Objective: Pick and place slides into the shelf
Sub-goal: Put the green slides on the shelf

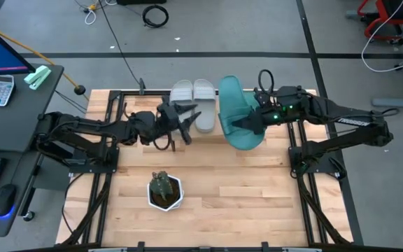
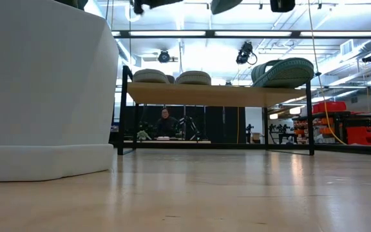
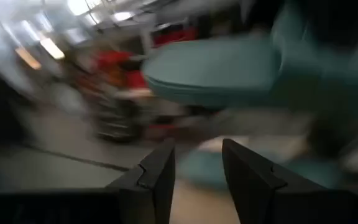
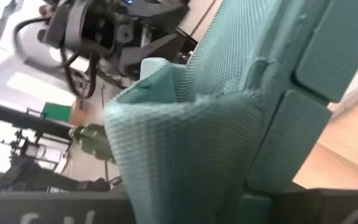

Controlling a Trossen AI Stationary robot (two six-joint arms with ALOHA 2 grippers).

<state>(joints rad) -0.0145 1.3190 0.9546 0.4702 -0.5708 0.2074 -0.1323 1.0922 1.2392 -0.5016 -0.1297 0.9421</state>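
Note:
Two light grey slides [image 1: 193, 98] lie side by side on the shelf [image 2: 218, 95], soles on its board. In the low view they show at the board's left [image 2: 172, 77]. The teal slides [image 1: 240, 115] are to the right of the grey pair; in the low view one rests tilted at the board's right end, the other is held up in the air. My right gripper [image 1: 249, 123] is over the teal slides, shut on one. My left gripper [image 1: 185, 122] hovers open at the near end of the grey pair and touches nothing; in its wrist view a teal slide [image 3: 213, 71] lies ahead. My right gripper holds a teal slide [image 4: 191, 130] around its wide strap [image 4: 166, 143], coming from the table's right side and from above. The gripper's own body hides where the fingers meet it. In the low view the slide's lower end shows at the top, clear above the shelf board.
A small potted plant in a white pot [image 1: 165, 190] stands near the table's near edge; it fills the low view's left [image 2: 44, 90]. Bare wooden tabletop [image 1: 243, 189] lies between the pot and the shelf. A person sits far behind the table [image 2: 166, 122].

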